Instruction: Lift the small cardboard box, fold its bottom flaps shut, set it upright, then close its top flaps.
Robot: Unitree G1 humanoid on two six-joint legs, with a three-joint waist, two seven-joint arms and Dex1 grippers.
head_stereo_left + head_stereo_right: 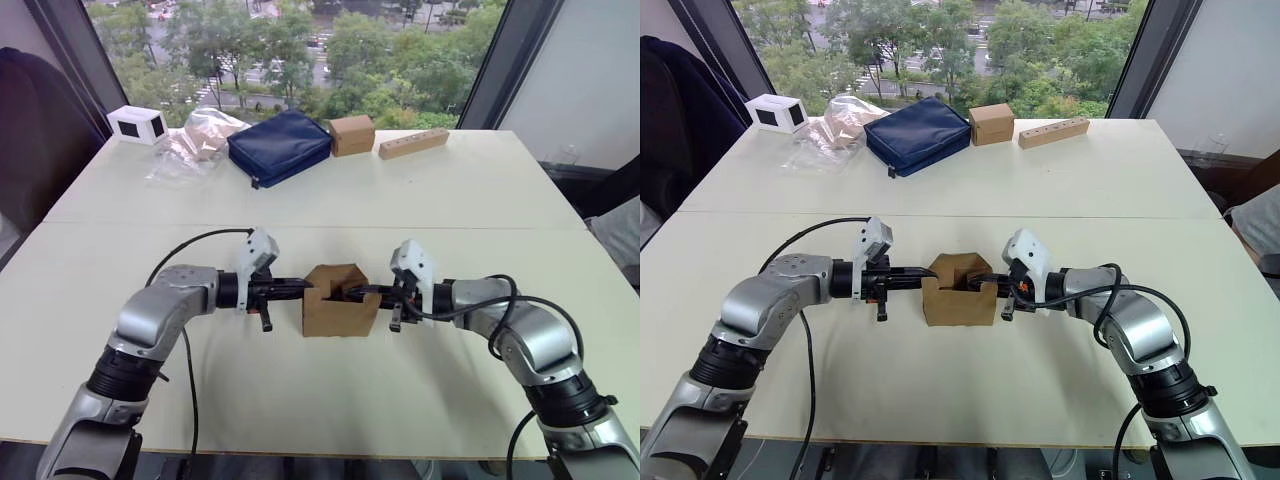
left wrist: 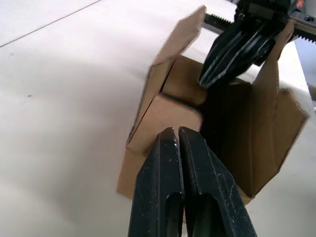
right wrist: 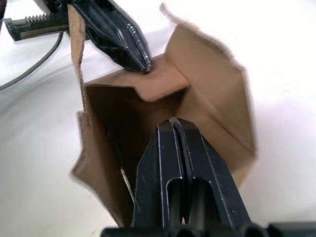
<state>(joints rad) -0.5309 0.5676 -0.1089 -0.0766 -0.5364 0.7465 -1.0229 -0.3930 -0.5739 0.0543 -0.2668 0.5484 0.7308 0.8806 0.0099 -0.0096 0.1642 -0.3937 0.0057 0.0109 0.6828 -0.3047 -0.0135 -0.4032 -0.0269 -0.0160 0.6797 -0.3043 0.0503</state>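
Both jaws shut (arms level), tips inside small cardboard box [image 1: 340, 305].

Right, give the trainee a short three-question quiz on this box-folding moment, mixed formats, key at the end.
1. True or false: both the left gripper and the right gripper have their fingers shut.
2. Multiple choice: the left gripper's tip rests on A) a small flap folded inward over the small cardboard box, B) the blue pouch, C) the wooden block.
3. Fill in: the box's larger top flaps are not yet ____.

Key: 1 true; 2 A; 3 closed.
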